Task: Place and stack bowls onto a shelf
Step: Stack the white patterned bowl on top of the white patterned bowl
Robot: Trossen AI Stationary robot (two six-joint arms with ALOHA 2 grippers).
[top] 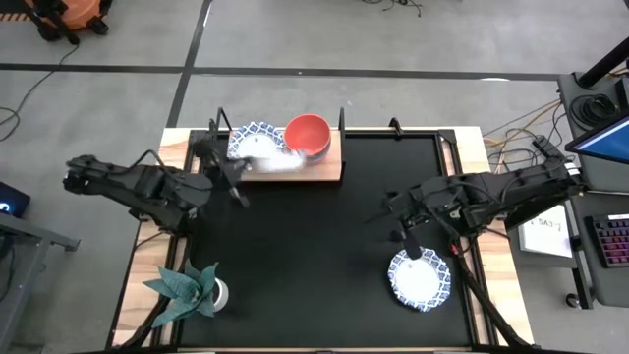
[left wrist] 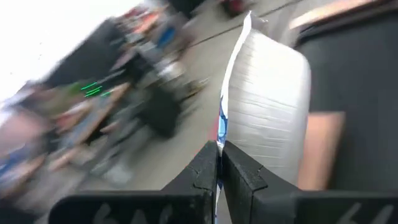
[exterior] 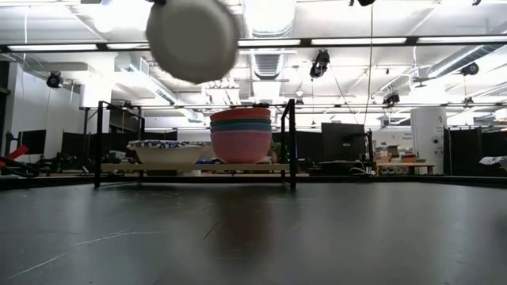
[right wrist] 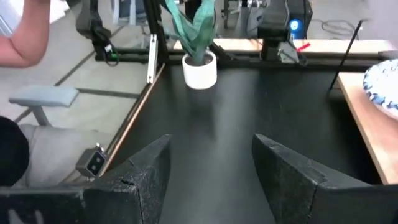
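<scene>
A robotics lab: two arms flank a worktop (top: 177, 138) on a concrete floor (top: 295, 34), with loose cables (top: 521, 123), a keyboard (top: 611, 239) and monitor (top: 601, 138) alongside, under strip lights (exterior: 348, 41) and exposed ducts (exterior: 273, 59).

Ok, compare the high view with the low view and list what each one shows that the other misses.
Only the high view: both arms, the potted plant, and a patterned bowl on the black mat near the open right hand.

Only the low view: the pink, blue-green and red bowls are stacked.

Both: the shelf, a patterned bowl on it, and the white bowl that the left hand carries.
</scene>
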